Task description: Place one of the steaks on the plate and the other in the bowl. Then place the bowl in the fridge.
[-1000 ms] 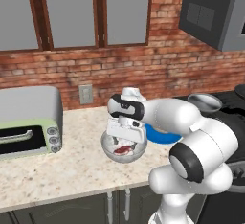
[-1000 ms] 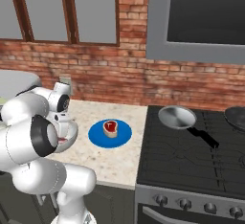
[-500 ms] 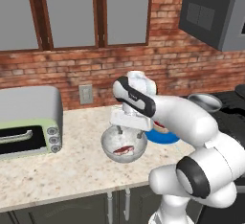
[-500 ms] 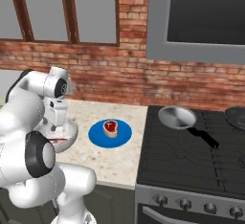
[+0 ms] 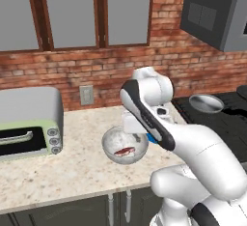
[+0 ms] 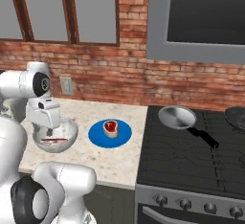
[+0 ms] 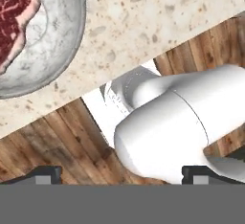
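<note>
The whitish-grey bowl (image 5: pixel 112 143) (image 6: pixel 67 133) (image 7: pixel 52 46) stands on the speckled counter with one red steak (image 5: pixel 125 151) (image 6: pixel 51 141) (image 7: pixel 13 19) lying inside it. To its right the blue plate (image 6: pixel 122 137) (image 5: pixel 151 138) carries the other steak (image 6: pixel 111 127). My gripper (image 5: pixel 137 136) (image 6: pixel 48 132) (image 7: pixel 122 174) hangs open just above the bowl's rim with nothing between its fingers. In the hand view the bowl sits at the top left, off to one side of the fingertips (image 7: pixel 45 173). The fridge is out of view.
A green toaster oven (image 5: pixel 29 119) stands at the counter's left end. The black stove (image 6: pixel 191 151) on the right carries a grey frying pan (image 6: pixel 177 117) (image 5: pixel 206 103). The brick wall, windows and a dark hood lie behind.
The hand has lifted a little from the bowl and the arm's upper joints have swung up and over. The steak stays in the bowl and the jaws stay wide.
</note>
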### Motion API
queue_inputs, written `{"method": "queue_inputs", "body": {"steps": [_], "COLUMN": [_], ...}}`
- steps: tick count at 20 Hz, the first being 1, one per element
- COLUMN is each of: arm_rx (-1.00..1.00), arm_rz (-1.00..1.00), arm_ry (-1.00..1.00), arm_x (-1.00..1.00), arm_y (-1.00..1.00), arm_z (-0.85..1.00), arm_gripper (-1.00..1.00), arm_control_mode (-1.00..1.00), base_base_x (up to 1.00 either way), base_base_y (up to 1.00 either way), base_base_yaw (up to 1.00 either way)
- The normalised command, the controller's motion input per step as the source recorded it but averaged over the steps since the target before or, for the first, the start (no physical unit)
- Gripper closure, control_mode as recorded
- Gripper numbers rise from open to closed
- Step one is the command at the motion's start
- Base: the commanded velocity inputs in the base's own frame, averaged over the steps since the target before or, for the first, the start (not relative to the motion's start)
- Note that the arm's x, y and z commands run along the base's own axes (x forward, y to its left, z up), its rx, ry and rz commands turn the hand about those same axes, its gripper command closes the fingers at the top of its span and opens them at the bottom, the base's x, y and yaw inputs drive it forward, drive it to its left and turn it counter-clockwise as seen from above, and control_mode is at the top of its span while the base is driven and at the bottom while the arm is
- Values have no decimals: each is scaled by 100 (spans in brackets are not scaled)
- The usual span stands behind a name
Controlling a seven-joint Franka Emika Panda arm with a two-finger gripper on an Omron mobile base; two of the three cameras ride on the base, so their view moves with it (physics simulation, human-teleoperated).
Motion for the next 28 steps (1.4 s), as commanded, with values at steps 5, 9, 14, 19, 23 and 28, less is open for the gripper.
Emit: {"method": "queue_inputs", "body": {"steps": [5, 9, 14, 19, 23, 28], "arm_rx": [-2, 12, 19, 26, 2, 0], "arm_rz": [52, 11, 6, 6, 0, 0], "arm_ry": [-51, -24, -26, -21, -6, 0], "arm_x": [-26, -34, -33, -11, -8, 0], "arm_y": [-23, -34, -4, 0, 0, 0], "arm_z": [42, 58, 40, 42, 11, 0], "arm_gripper": [-100, -100, -100, -100, -100, -100], "arm_control_mode": [-100, -100, -100, -100, 100, 100], "base_base_x": [0, 0, 0, 0, -63, -100], "base_base_y": [0, 0, 0, 0, 0, -28], "base_base_yaw": [0, 0, 0, 0, 0, 0]}}
